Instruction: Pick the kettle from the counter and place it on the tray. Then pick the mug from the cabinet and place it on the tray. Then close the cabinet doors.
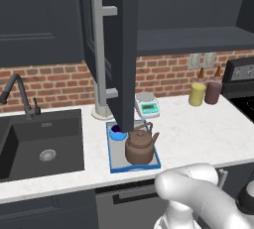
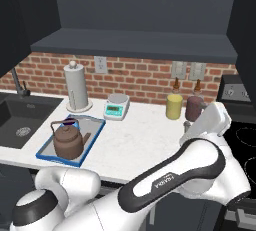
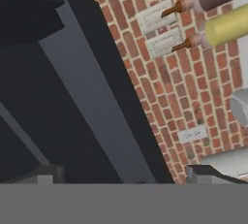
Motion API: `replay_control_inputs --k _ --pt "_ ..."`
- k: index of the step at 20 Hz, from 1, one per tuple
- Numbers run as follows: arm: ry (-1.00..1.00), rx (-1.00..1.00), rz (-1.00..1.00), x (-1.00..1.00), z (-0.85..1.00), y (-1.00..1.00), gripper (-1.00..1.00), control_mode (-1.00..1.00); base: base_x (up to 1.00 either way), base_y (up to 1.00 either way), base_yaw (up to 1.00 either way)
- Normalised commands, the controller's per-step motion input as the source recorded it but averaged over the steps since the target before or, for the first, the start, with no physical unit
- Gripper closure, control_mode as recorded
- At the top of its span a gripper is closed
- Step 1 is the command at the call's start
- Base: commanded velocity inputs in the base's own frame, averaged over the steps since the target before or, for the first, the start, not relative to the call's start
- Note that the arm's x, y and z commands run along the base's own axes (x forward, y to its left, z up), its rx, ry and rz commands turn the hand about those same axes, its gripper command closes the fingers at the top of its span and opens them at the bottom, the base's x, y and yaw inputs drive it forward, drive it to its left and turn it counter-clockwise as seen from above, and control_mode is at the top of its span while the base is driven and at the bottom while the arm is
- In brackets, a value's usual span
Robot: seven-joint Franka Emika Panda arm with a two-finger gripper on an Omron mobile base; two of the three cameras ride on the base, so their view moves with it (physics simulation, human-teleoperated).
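The brown kettle (image 1: 141, 146) (image 2: 68, 142) stands on the blue-rimmed grey tray (image 1: 115, 161) (image 2: 47, 150) on the white counter (image 1: 198, 134) (image 2: 135, 135). The blue mug (image 1: 118, 133) (image 2: 70, 123) sits on the tray just behind the kettle. The cabinet (image 2: 135, 10) is open, with one door (image 1: 121, 49) swung out edge-on above the tray and the other door (image 2: 245, 20) at the right. My gripper (image 3: 127, 177) is open and holds nothing. It looks at the cabinet's dark underside (image 3: 58, 87) and the brick wall. My arm (image 2: 200, 160) reaches up at the right, near the canisters.
A yellow canister (image 1: 197, 94) (image 2: 174, 106) and a maroon one (image 1: 213, 92) (image 2: 194, 108) stand by the wall. A white scale (image 1: 147, 105) (image 2: 117, 106) and a paper towel roll (image 2: 76, 87) are behind the tray. Dark sink (image 1: 42, 143) lies left, stove (image 1: 243, 99) right.
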Motion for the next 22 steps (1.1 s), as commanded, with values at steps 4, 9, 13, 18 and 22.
replay_control_inputs --k 4,9,13,18,22 --pt "-0.15 0.03 -0.03 0.0 0.0 -0.28 -1.0 -1.0 0.0 0.0 0.0" --pt "-0.08 0.0 -0.02 0.0 0.0 -0.31 -1.0 -1.0 0.0 0.0 0.0" --pt "-0.06 0.0 0.0 0.0 0.0 -0.32 -1.0 -1.0 0.0 0.0 0.0" --pt "-0.01 0.0 -0.01 -0.13 -0.11 -0.07 -1.0 -1.0 0.0 0.0 0.0" --pt "0.0 0.0 -0.03 -0.17 -0.16 -0.04 -1.0 -1.0 0.0 0.0 0.0"
